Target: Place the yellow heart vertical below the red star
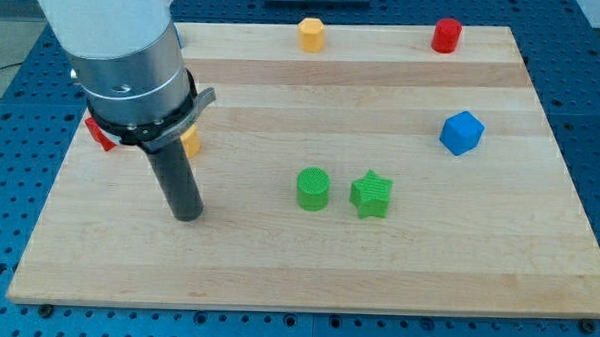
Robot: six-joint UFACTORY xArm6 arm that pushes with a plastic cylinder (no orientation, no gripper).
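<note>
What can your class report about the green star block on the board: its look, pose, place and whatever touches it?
The green star is a small, bright green block with a star outline and finely ridged sides, plastic by its look. It lies flat on the wooden board, slightly toward the view's right of centre. The green cylinder stands close on its left; whether they touch I cannot tell. My tip is well off to the view's left, not touching it.
</note>
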